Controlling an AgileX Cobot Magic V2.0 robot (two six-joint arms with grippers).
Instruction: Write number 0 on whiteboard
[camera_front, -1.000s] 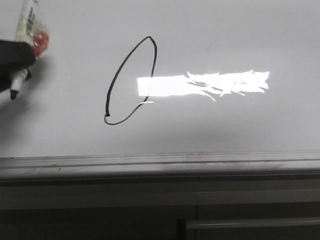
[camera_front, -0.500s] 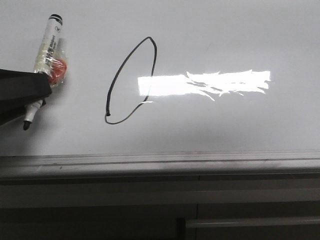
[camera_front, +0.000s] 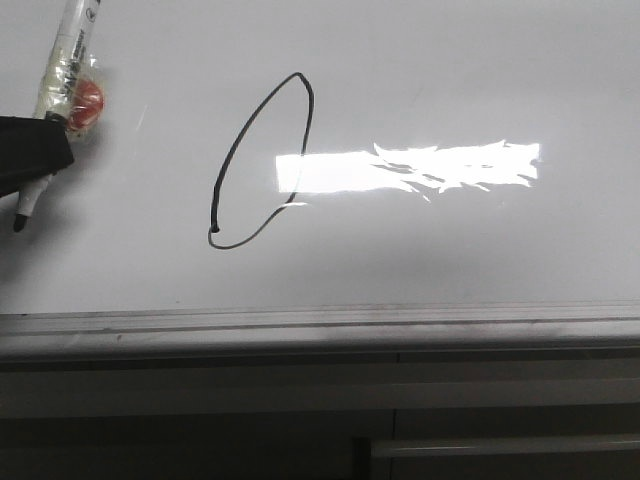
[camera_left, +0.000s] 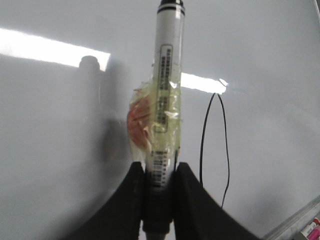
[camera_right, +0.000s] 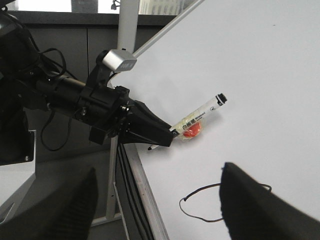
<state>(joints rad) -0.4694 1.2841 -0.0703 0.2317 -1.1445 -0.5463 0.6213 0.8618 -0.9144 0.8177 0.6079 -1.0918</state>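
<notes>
The number 0 (camera_front: 215, 210) is a thin black slanted oval on the whiteboard (camera_front: 450, 60), with a small blob at its lower-left end. At the far left my left gripper (camera_front: 35, 150) is shut on a white marker (camera_front: 62, 70) that has a red lump (camera_front: 85, 100) taped to it. The marker's tip (camera_front: 20, 218) points down-left, well away from the oval. In the left wrist view the jaws (camera_left: 160, 167) clamp the marker barrel (camera_left: 167, 90), and the 0 (camera_left: 201, 150) lies beside it. My right gripper (camera_right: 160, 169) hangs open and empty, off the board, over the 0 (camera_right: 201, 219).
A bright glare patch (camera_front: 410, 168) lies across the oval's right side. A grey metal ledge (camera_front: 320, 325) runs along the board's lower edge, with a pink item (camera_left: 311, 231) on it. The left arm with its cables (camera_right: 60, 95) and a stand post (camera_right: 127, 30) show beside the board.
Half a second ago the marker sat further right and lower. The left gripper has since carried it back left and up. The oval is unchanged.
</notes>
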